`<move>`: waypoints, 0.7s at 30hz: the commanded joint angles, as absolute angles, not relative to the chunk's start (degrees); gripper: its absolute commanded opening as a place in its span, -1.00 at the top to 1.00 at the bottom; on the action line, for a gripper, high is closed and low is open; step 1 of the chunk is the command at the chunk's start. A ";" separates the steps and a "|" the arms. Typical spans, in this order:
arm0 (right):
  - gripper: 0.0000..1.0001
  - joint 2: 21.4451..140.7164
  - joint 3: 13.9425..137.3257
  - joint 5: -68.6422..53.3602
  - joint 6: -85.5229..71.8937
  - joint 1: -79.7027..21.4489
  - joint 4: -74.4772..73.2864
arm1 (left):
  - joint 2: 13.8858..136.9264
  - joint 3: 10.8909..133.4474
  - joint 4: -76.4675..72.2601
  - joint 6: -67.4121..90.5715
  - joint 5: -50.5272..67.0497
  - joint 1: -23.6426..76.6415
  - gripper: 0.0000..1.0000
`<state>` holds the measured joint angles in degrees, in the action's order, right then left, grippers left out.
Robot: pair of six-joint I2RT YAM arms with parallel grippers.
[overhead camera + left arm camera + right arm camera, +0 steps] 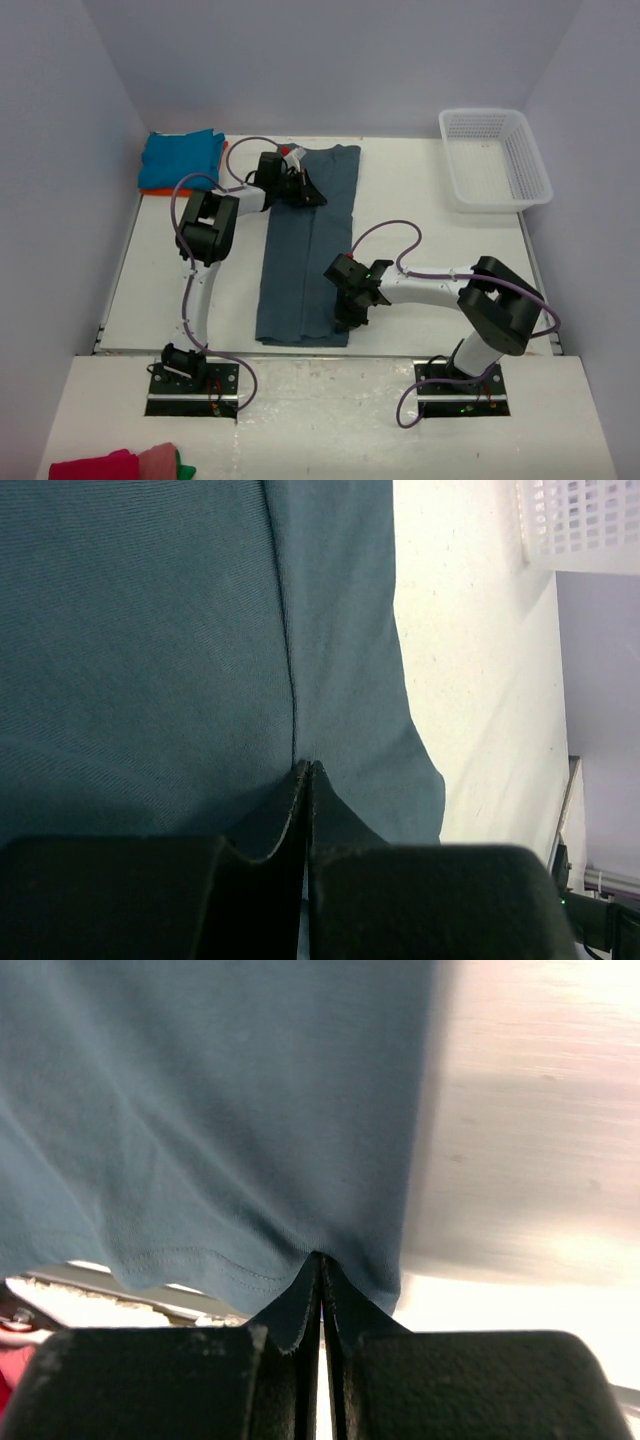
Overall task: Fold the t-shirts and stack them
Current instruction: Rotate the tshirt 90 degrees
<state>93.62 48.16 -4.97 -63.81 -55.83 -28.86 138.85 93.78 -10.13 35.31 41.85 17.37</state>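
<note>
A long slate-blue t-shirt (305, 245), folded into a narrow strip, lies down the middle of the table. My left gripper (303, 191) is at its far end, shut, its tips pinching the cloth along a crease (307, 767). At the near right corner my right gripper (351, 310) is shut on the hem (320, 1257), which lies on the table. A folded turquoise t-shirt (180, 158) rests on an orange t-shirt (150, 189) at the back left corner. In the wrist views the slate-blue cloth (150, 630) (220, 1110) fills most of the picture.
A white mesh basket (495, 158) stands at the back right; its corner shows in the left wrist view (580, 520). Red and pink cloth (110, 465) lies on the near shelf at the front left. Walls close in the table on three sides.
</note>
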 commanded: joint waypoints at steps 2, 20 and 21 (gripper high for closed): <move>1.00 98.00 43.59 9.58 -63.19 -54.84 -45.17 | 137.37 91.93 -7.04 31.65 37.79 15.73 1.00; 1.00 97.56 47.10 14.13 -65.48 -55.02 -49.39 | 133.86 92.02 -7.12 31.03 40.08 15.47 1.00; 1.00 96.69 47.46 15.11 -65.57 -55.63 -49.66 | 132.64 91.93 -7.47 31.03 40.34 15.56 1.00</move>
